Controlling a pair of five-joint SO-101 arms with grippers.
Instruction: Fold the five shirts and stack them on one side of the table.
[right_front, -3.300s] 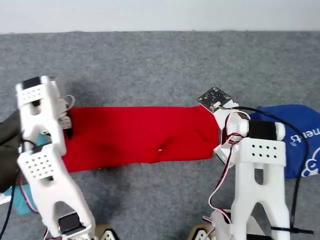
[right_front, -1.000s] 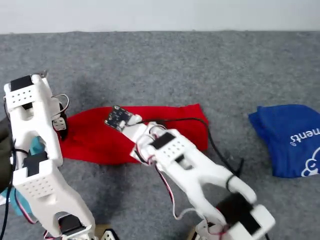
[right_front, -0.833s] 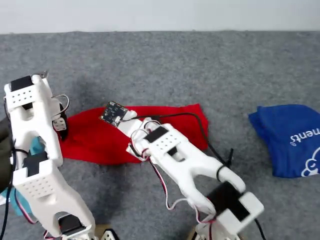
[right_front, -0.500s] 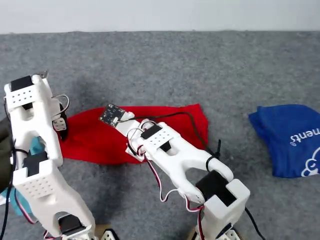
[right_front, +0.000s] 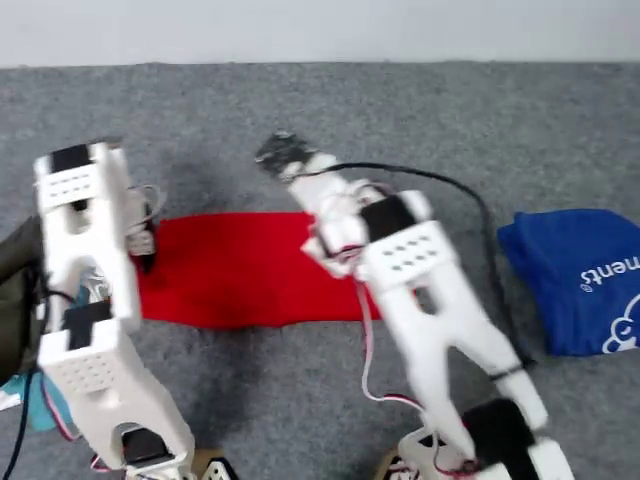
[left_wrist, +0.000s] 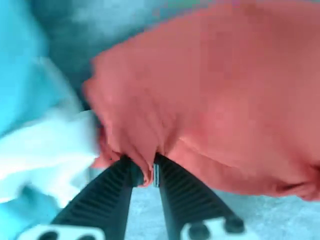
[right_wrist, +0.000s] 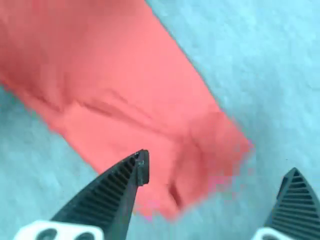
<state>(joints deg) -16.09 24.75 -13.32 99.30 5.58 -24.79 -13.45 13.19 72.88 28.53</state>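
Our left pincer (left_wrist: 144, 172) is pinching the red shirt (left_wrist: 215, 100), right pincer (right_wrist: 218, 165) hanging spread above it; we are seeing white lettering on the blue shirt (right_front: 575, 275), grey worktop (right_front: 400, 130) beneath.

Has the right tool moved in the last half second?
Yes. The right tool shifted along the red shirt, toward the blue shirt.

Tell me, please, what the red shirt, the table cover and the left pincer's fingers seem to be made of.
Red shirt: soft matte knit fabric, likely cotton; it creases and bunches where pinched. Table cover: grey felt or low-pile carpet, by its fuzzy speckled look. Left pincer's fingers: black hard plastic, probably printed, with ridged surfaces.
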